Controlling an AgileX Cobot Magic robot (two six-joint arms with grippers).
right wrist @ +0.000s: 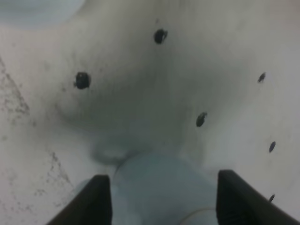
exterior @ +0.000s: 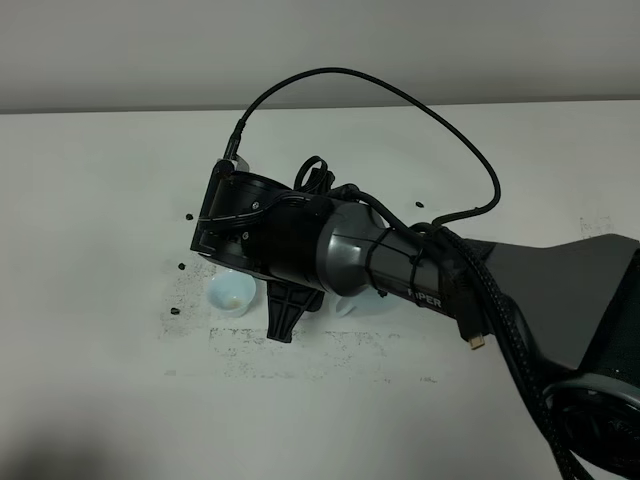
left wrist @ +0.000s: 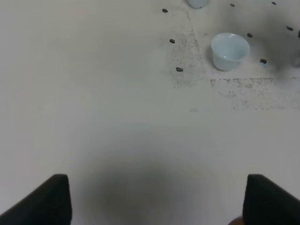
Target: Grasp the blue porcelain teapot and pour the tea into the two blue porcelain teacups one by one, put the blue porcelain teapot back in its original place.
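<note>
On the white table, as the high camera shows it, the right arm enters at 4 o'clock and reaches toward 10 o'clock. Its wrist crosses the middle, and a black cable loops above it. One teacup stands upright at 7 o'clock of the wrist, just beside a black finger that points toward 6 o'clock. Dark specks dot the table at the cup's 9 o'clock. A pale fragment shows under the forearm at the cup's 3 o'clock; which vessel it belongs to cannot be told. In the right wrist view the right gripper has its jaws part-way open. The blue porcelain teapot, blurred, fills the gap from one finger to the other; whether they press on it or merely flank it cannot be told. In the left wrist view the left gripper is spread wide above the table with nothing between its fingertips. The teacup stands well apart from it, and the second teacup, cut by the frame edge, lies near and beyond the first.
</note>
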